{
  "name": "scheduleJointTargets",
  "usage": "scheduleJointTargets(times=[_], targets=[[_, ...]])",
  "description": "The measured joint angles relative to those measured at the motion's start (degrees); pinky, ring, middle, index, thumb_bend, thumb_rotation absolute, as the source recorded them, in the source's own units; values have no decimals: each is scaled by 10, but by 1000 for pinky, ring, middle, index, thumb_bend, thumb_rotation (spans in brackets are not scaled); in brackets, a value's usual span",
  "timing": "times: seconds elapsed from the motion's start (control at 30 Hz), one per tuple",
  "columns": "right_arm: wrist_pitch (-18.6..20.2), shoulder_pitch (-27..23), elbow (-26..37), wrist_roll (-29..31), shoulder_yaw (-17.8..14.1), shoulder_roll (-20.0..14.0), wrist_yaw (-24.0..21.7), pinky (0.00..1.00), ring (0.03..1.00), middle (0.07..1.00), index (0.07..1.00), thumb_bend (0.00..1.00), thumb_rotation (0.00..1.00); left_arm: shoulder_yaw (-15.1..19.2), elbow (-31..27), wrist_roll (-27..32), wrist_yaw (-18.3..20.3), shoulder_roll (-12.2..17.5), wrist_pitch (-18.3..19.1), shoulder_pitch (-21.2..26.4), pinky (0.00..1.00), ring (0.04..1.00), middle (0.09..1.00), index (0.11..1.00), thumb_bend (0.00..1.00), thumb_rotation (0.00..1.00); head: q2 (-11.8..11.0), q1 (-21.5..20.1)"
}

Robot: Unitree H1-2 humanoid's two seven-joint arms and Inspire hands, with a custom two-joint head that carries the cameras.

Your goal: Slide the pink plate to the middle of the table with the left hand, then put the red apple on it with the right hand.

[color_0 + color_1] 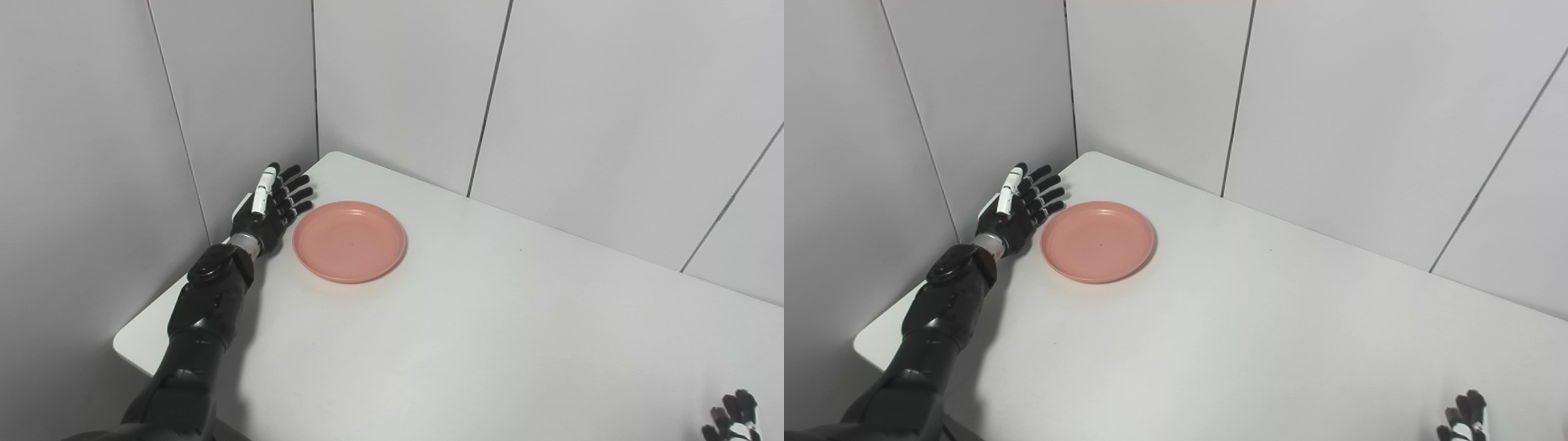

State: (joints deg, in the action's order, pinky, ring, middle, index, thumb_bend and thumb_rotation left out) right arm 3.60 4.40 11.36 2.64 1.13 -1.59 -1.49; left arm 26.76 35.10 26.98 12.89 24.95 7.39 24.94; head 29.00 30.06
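Beside the pink plate's left rim, the left hand [269, 205] stands on edge with its palm turned toward the plate and its fingers [295, 191] stretched out straight and slightly apart, holding nothing. Whether the fingertips touch the rim cannot be told; they lie just beside it. A white strip runs along the uppermost finger, while the rest of the hand is black. Its dark forearm [211, 288] reaches back over the desk's near left corner toward the bottom edge of the picture.

The pink plate [349, 241] lies flat and upright on the white desk [490, 343], in the far left part of the desktop, close to the corner where the grey wall panels [404, 86] meet. Nothing lies on the plate, and it sits well away from the middle of the desk.

Far off at the bottom right corner, only the dark fingertips of the right hand [1465, 422] rise into view above the picture's lower edge, well apart from the plate. Too little of it shows to tell whether it is spread or closed.
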Motion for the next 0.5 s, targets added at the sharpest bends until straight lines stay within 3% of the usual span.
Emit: scheduleJointTargets(times=[0.17, 0.5], targets=[[4, 0, 6, 2, 0, 1, 0, 1000, 1000, 1000, 1000, 0, 1000, -2, 7, 7, 13, 0, -5, 0, 860, 872, 880, 856, 356, 1000, 1, 0], [4, 1, 13, 4, 1, 1, -1, 1000, 1000, 1000, 1000, 0, 1000, -3, 1, 8, 1, -5, -4, 2, 844, 867, 876, 859, 357, 1000, 1, 0]])
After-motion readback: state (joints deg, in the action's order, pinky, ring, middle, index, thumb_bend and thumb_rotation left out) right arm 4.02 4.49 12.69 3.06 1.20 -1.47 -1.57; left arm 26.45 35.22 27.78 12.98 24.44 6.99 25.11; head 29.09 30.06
